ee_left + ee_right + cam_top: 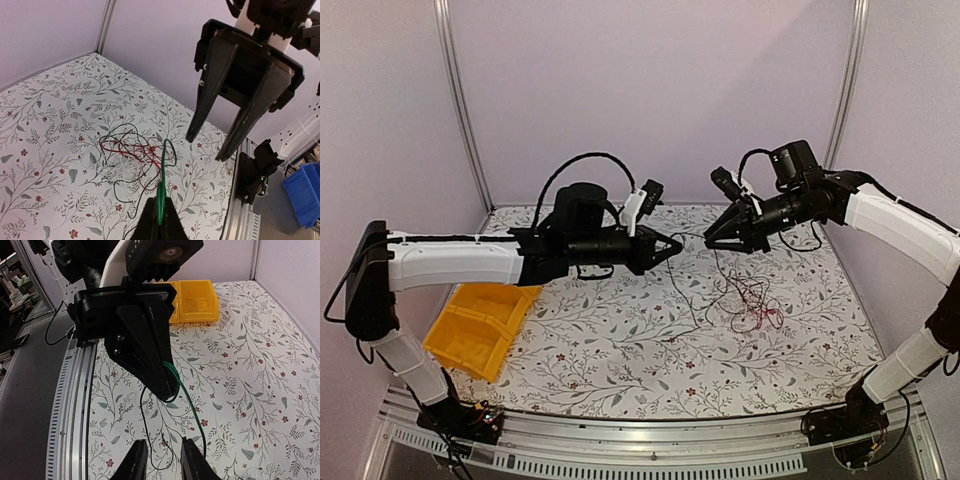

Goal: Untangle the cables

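The cables [752, 300] lie as a loose tangle of thin red, black and white wires [131, 150] on the floral cloth, right of centre. My left gripper [672, 246] hangs in the air above the cloth, shut on a thin green cable [163, 170] that runs down into the tangle. In the right wrist view that green cable [191, 402] loops off the left gripper's tip [166, 392]. My right gripper [708, 240] faces the left one a short way off. Its fingers [202, 107] stand apart. A black wire loop [150, 440] shows between them, and they touch neither wire.
A yellow divided bin [480, 325] sits at the table's left edge, under the left arm. A blue bin [305, 197] stands off the table past the metal rail [235, 210]. White walls and frame posts [460, 100] close in the back.
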